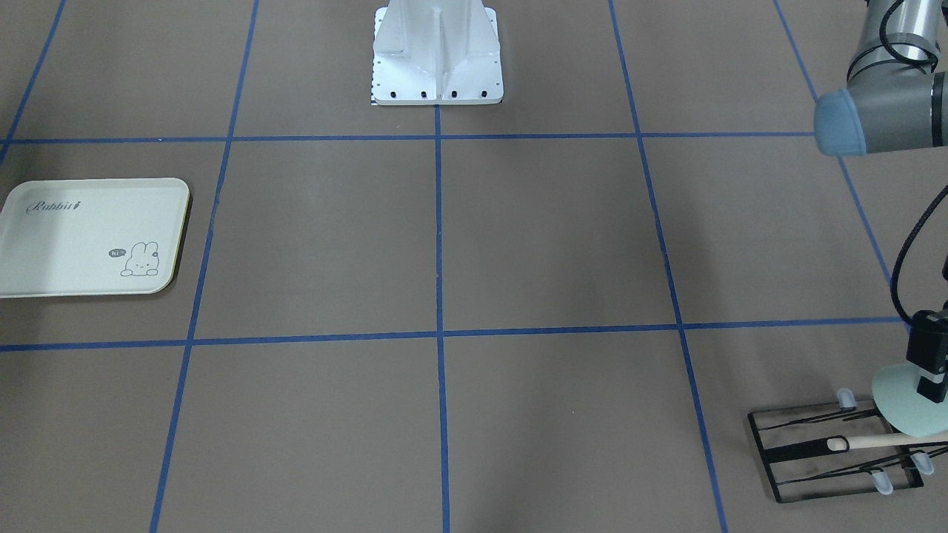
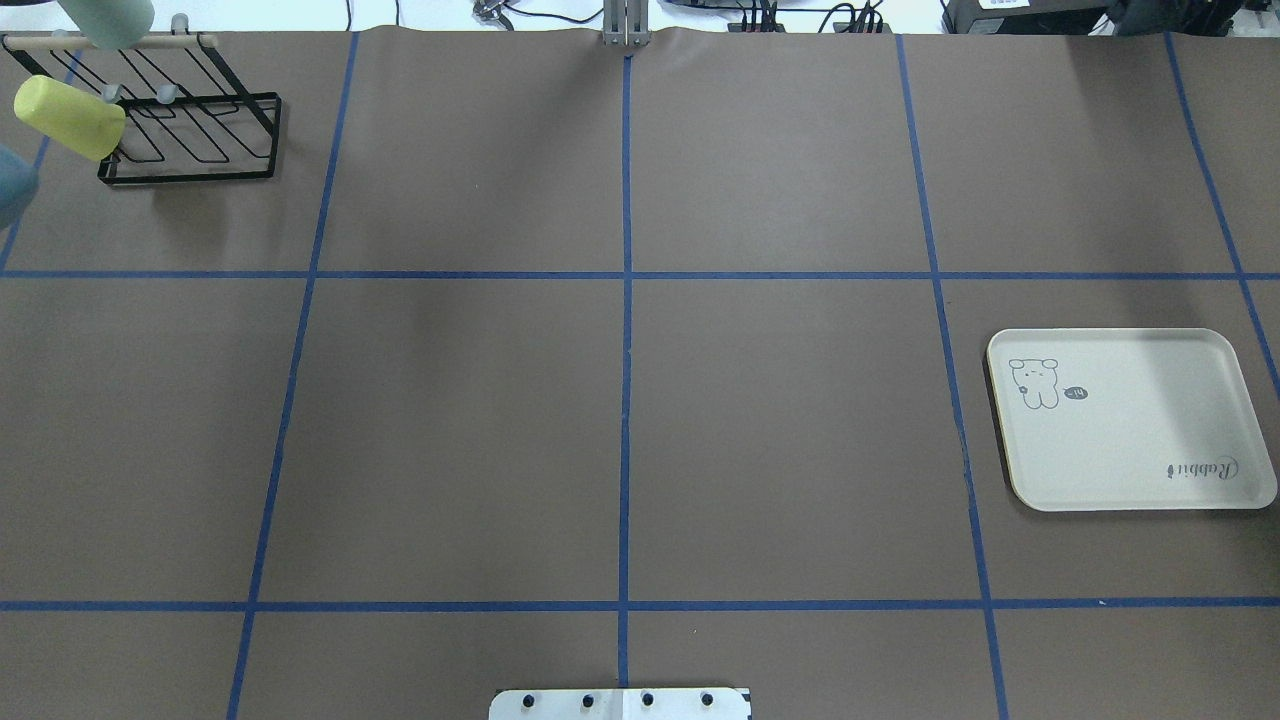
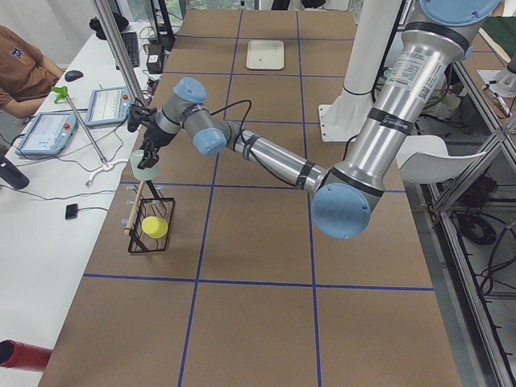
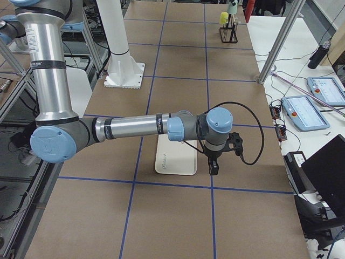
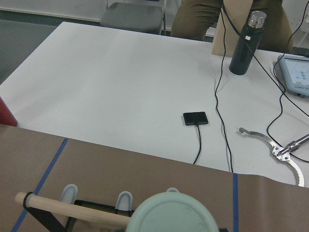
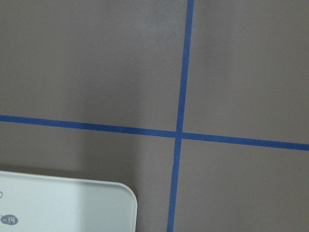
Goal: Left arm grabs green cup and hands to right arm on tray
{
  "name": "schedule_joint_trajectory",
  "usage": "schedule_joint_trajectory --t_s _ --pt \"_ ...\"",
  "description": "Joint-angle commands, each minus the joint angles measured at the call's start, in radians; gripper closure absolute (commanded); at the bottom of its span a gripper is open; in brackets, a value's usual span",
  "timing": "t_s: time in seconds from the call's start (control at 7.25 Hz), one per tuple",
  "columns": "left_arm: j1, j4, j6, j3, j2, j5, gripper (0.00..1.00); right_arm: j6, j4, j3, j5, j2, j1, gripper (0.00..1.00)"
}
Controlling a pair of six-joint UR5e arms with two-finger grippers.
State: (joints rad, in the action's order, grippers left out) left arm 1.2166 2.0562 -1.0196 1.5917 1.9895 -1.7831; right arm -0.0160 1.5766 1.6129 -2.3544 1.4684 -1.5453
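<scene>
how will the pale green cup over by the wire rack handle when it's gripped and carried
The green cup looks like smooth, thin plastic, so it is probably light and stiff, perhaps slippery. It has no handle and its sides seem to taper, so a loose grip might let it slide. Being round, it would likely roll if dropped sideways.

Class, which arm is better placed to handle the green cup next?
Left. The left gripper is at the green cup by the black rack; the right gripper hangs far away beside the tray.
</scene>
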Motion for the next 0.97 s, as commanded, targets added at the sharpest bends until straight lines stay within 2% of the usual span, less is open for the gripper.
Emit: schedule_joint_trajectory --t_s 0.0,0.41,0.83 --pt "-0.006 -0.010 -0.170 0.039 0.006 -0.091 0.80 0.141 -0.196 -0.011 0.007 -0.002 0.037 0.00" --pt "-0.060 -0.021 -0.372 0.128 0.003 -0.098 0.80 0.532 -0.569 -0.062 -0.008 -0.002 0.086 0.00" --pt "-0.143 -0.011 -0.575 0.146 0.018 -0.091 0.80 0.943 -0.827 -0.062 -0.017 -0.003 0.169 0.00"
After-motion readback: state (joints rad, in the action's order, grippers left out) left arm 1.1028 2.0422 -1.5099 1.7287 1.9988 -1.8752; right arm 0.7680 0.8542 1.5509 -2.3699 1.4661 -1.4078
